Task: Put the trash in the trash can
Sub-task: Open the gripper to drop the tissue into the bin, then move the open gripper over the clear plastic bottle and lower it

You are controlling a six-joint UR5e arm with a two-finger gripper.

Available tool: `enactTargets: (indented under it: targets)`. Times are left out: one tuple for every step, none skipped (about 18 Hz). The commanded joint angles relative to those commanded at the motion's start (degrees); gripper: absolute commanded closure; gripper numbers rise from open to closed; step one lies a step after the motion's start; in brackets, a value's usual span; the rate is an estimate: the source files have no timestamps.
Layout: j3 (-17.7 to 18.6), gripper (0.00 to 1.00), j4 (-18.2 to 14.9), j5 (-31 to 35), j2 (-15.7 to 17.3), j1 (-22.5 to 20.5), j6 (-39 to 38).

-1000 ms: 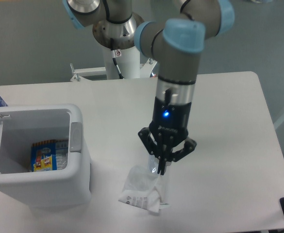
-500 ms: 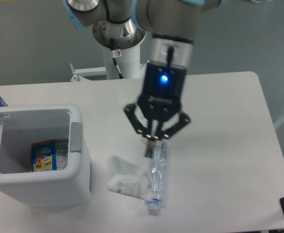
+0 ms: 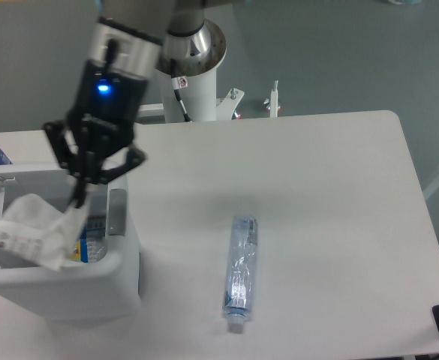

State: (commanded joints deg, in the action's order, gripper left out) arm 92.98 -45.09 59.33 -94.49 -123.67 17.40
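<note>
- gripper [image 3: 79,201] pinches the crumpled white wrapper [image 3: 33,231], dangling over the open trash can [image 3: 91,289]
- clear bottle [image 3: 239,271] lies flat on the table [image 3: 339,195], well apart

**Where things sit on my desk**

From my camera I see the trash can [image 3: 121,281] at the near left corner of the desk [image 3: 332,195]. My end effector [image 3: 78,201] hangs over its open top, with the wrapper [image 3: 31,231] dangling from it above the bin's inside. A snack packet [image 3: 91,240] lies in the bin. The bottle [image 3: 240,274] lies on the desk to the right, well apart from the bin, its cap toward me.
</note>
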Motion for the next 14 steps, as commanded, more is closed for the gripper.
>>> enactTargets:
  targets:
    - [0.35, 0.79, 0.00, 0.00, 0.44, 0.62, 0.09]
    - [0.53, 0.62, 0.00, -0.09, 0.70, 0.62, 0.26]
    - [0.44, 0.22, 0.17, -0.09, 0.79, 0.54, 0.79]
    - [-0.17, 0.02, 0.26, 0.00, 0.62, 0.36, 0.70]
    - [-0.26, 0.01, 0.26, 0.00, 0.62, 0.01, 0.27]
    - [-0.26, 0.00, 0.26, 0.00, 0.62, -0.34, 0.09]
    - [-0.26, 0.00, 0.26, -0.09, 0.62, -0.95, 0.09]
    - [-0.26, 0.00, 0.18, -0.09, 0.62, -1.57, 0.09]
    - [-0.26, 0.00, 0.18, -0.09, 0.70, -2.18, 0.17]
    - [-0.26, 0.00, 0.18, -0.09, 0.71, -2.71, 0.18]
    - [-0.26, 0.00, 0.18, -0.09, 0.71, -2.98, 0.18]
    - [-0.35, 0.00, 0.26, -0.09, 0.71, -3.33, 0.18]
    - [-0.78, 0.00, 0.18, -0.17, 0.71, -4.11, 0.09]
    - [-1.74, 0.00, 0.18, -0.18, 0.71, -5.25, -0.26]
